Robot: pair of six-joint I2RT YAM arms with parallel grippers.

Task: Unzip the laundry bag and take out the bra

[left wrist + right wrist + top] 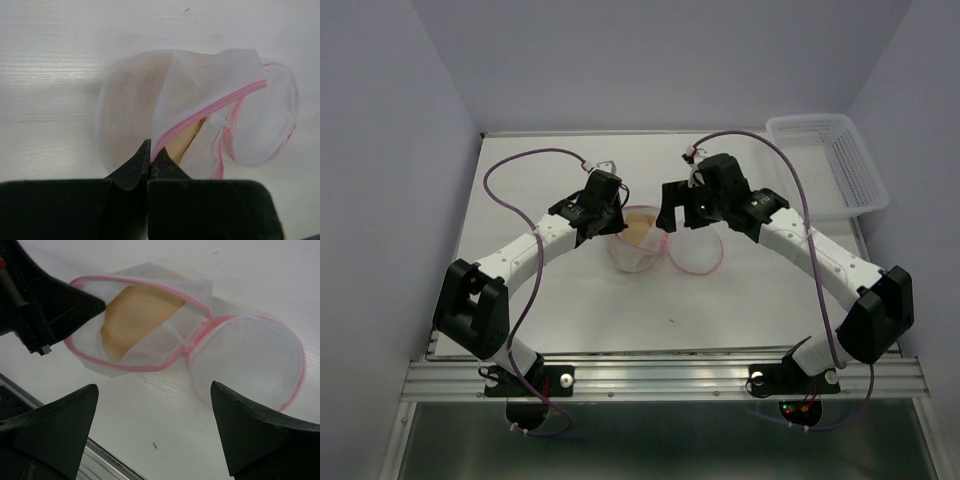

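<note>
Now, the laundry bag (665, 248) lay unzipped near the middle of the table (520, 300), its two round halves side by side, the empty one at three o'clock. My left gripper (150, 159) was pinched shut on the pink zipper trim (210, 107) of the nine o'clock half. My right gripper (153, 387) hung above with its jaws wide apart and nothing in them. The bra (132, 315) sat inside the half I held, tan through the mesh. I judged it light, soft and limp, likely to fold and drag the flimsy mesh along, so I would nip its exposed edge at the mouth, clear of the trim.
</note>
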